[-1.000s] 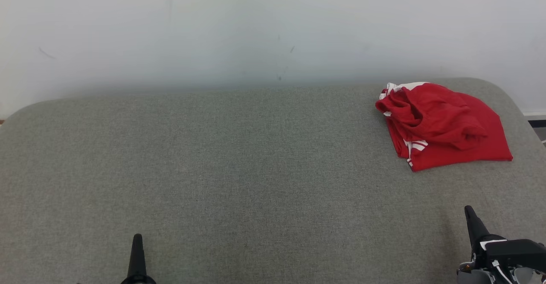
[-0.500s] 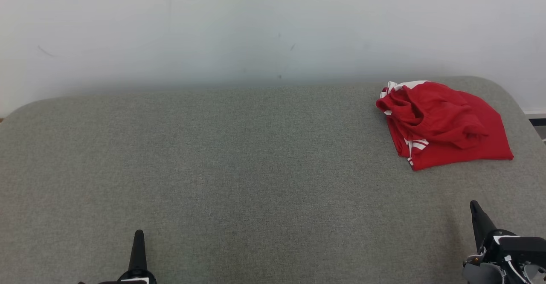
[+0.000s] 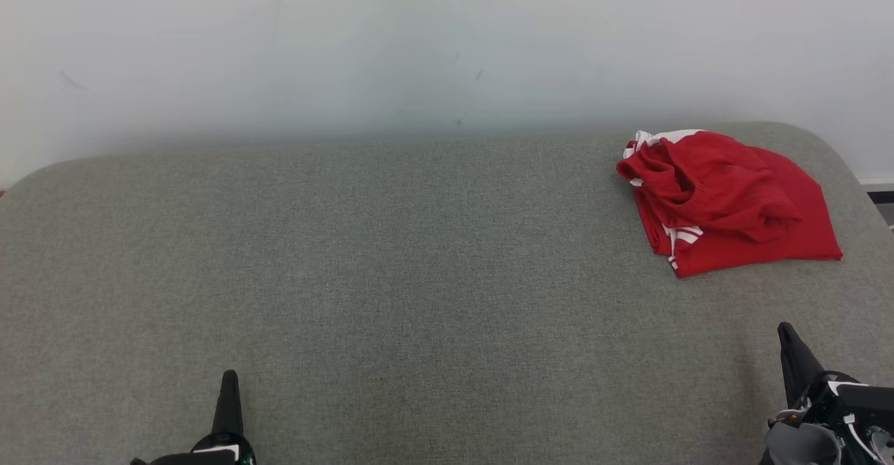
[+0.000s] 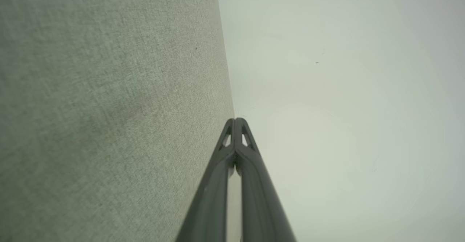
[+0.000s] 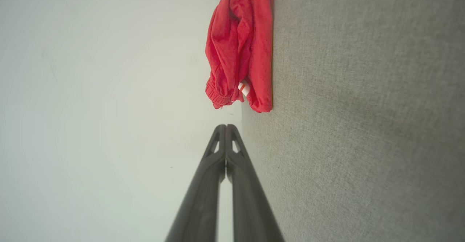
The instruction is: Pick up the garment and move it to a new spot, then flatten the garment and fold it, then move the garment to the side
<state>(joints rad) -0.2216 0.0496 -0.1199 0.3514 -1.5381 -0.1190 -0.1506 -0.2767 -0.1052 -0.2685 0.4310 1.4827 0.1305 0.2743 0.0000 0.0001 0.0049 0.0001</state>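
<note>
A crumpled red garment with white stripes lies bunched at the far right of the grey fabric surface. The same garment hangs in the upper middle of the right wrist view, ahead of the fingertips. My right gripper sits at the lower right, well short of the garment, its fingers pressed together and holding nothing. At the lower left my left gripper rests far from the garment, shut and empty, with its tips touching.
The grey surface has rounded far corners and ends against a pale wall. A dark strip of floor edge shows past the right corner. Wide bare fabric stretches left of the garment.
The right gripper has drifted right and slightly farther up the view. The left gripper has crept a little forward. The garment has not moved on the surface.
</note>
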